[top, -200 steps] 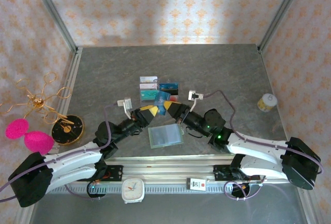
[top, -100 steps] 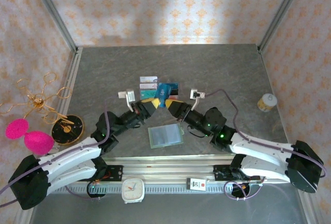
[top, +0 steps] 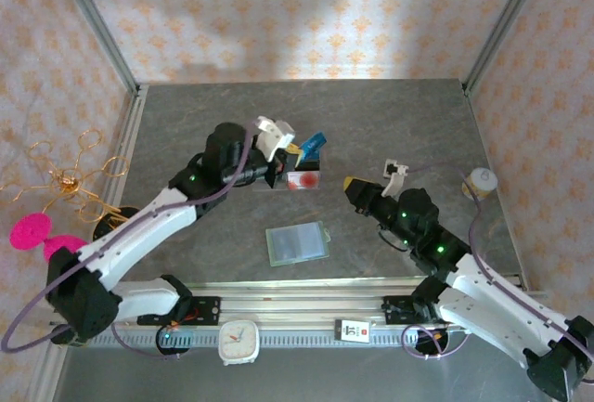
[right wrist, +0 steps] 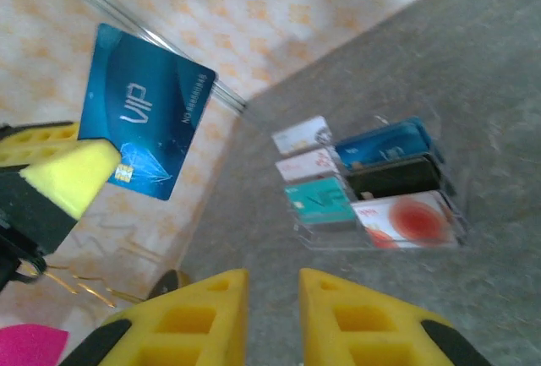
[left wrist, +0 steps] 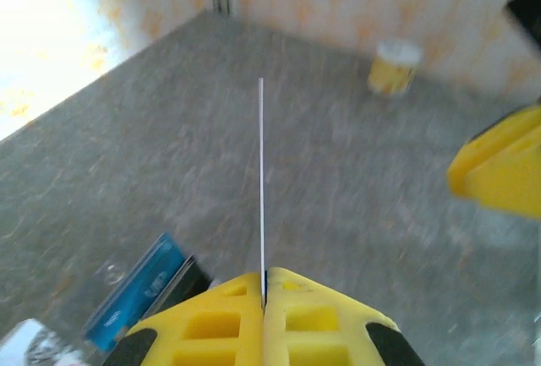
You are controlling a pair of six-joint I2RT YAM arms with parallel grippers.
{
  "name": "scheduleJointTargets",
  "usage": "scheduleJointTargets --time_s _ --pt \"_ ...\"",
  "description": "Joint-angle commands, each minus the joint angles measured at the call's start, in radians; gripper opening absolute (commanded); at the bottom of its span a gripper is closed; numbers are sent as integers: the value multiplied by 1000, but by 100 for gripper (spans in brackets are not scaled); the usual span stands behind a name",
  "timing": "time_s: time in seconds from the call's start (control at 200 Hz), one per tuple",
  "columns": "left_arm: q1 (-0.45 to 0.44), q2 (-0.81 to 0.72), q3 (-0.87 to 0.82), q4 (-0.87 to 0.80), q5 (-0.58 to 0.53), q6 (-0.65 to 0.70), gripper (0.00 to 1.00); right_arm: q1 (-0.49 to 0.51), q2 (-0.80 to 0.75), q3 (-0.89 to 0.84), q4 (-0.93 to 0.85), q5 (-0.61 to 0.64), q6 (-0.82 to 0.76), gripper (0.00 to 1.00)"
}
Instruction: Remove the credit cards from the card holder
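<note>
My left gripper (top: 293, 149) is raised above the far middle of the table and shut on a blue credit card (top: 314, 145). From the left wrist the card (left wrist: 261, 163) is edge-on, a thin line rising from the closed jaws. The right wrist view shows its face, marked VIP (right wrist: 144, 112), pinched by a yellow finger (right wrist: 69, 177). My right gripper (top: 351, 182) hangs to the right of it, open and holding nothing (right wrist: 272, 286). The sage-green card holder (top: 297, 243) lies flat near the front, apart from both grippers.
Under the left gripper lie other cards: white (right wrist: 302, 135), teal (right wrist: 321, 199), blue (right wrist: 385, 142), dark (right wrist: 397, 176) and red-and-white (top: 303, 180). A yellow can (top: 479, 184) stands at the right edge. A gold wire ornament (top: 60, 179) is at left, a white clock (top: 238, 342) in front.
Both grippers met at the blue card high over the table. Now the left arm has moved it back, and the right gripper has let go and withdrawn to the right.
</note>
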Motion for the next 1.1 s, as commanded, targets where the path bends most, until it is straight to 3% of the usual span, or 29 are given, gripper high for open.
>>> scheduleJointTargets --time_s 0.0,0.26,0.566,1.096 --pt "40 87 101 -224 31 268 0 -36 12 -15 -22 -52 -23 20" --pt "101 336 349 -434 95 476 0 -149 111 12 3 -149 -27 19" --pt "110 476 426 -383 81 518 0 -248 226 56 36 -217 -39 18" --pt "134 546 452 -384 14 530 0 -259 253 82 39 -229 -45 17"
